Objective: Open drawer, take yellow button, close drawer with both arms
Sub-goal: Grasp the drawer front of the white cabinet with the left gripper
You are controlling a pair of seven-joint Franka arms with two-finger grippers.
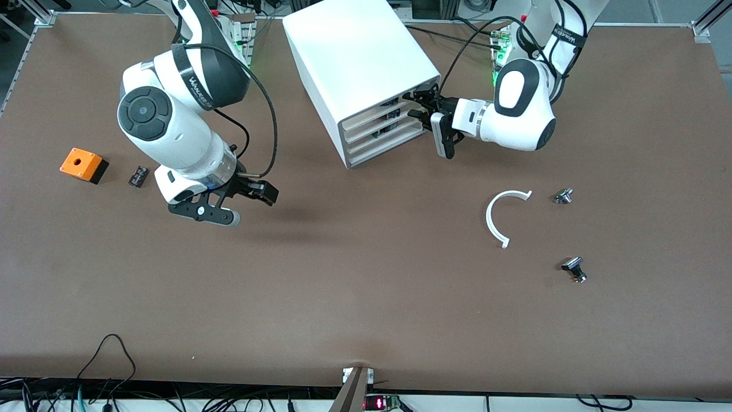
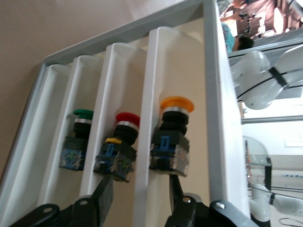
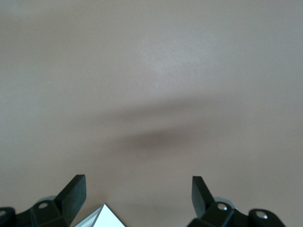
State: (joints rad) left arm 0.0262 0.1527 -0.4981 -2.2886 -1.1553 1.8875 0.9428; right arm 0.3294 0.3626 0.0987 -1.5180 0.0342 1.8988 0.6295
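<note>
Drawer not yet pulled out, button untaken; left tool half-closed at its front, right tool wide, waiting mid-left over tabletop.

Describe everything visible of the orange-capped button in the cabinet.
The button has a round, glossy orange-yellow cap on a silver collar, a black neck, and a boxy dark body with a blue clip. It lies on its side in a white tray compartment of the cabinet, beside a red-capped button. The left gripper has its fingers at the body's base; contact is unclear.
</note>
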